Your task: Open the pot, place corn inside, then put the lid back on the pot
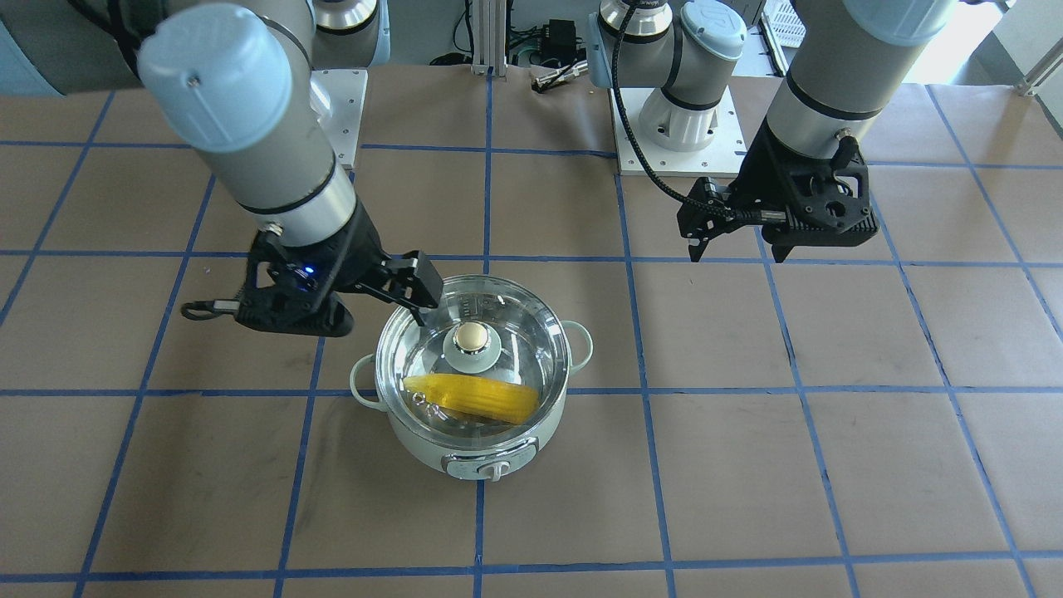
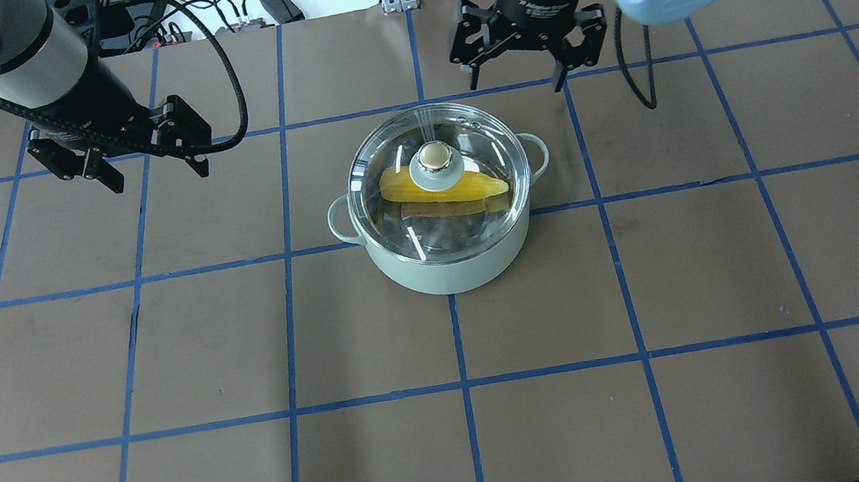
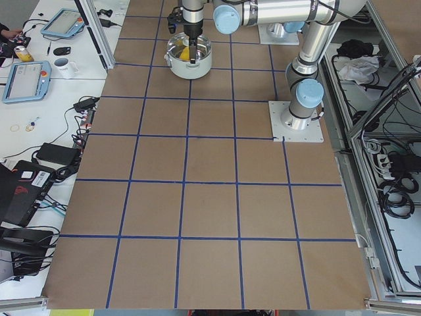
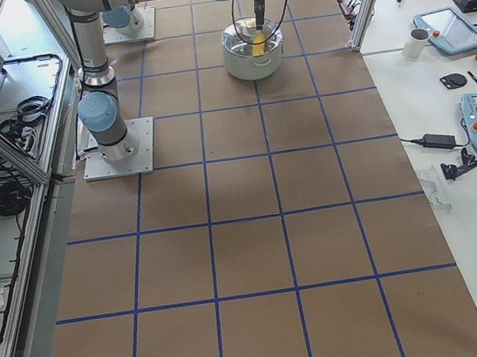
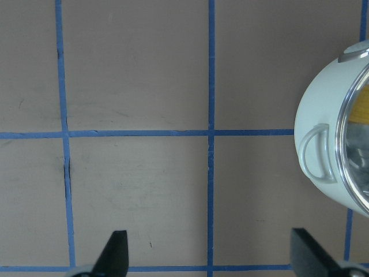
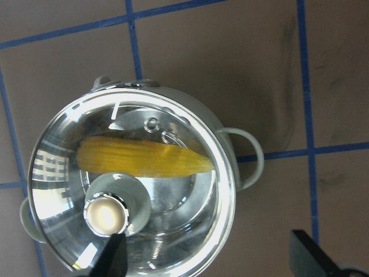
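The mint-green pot stands at the table's middle with the clear glass lid seated on it, beige knob up. The yellow corn lies inside, seen through the glass. My right gripper is open and empty, above the pot's far edge; in its wrist view the lid, the corn and the knob lie below its spread fingers. My left gripper is open and empty, off to the pot's left over bare table; its wrist view shows the pot's side and one loop handle.
The brown table carries a blue tape grid. The arms' white base plates and cables sit at the robot's end. Side desks hold tablets and a mug, beyond the table's edge.
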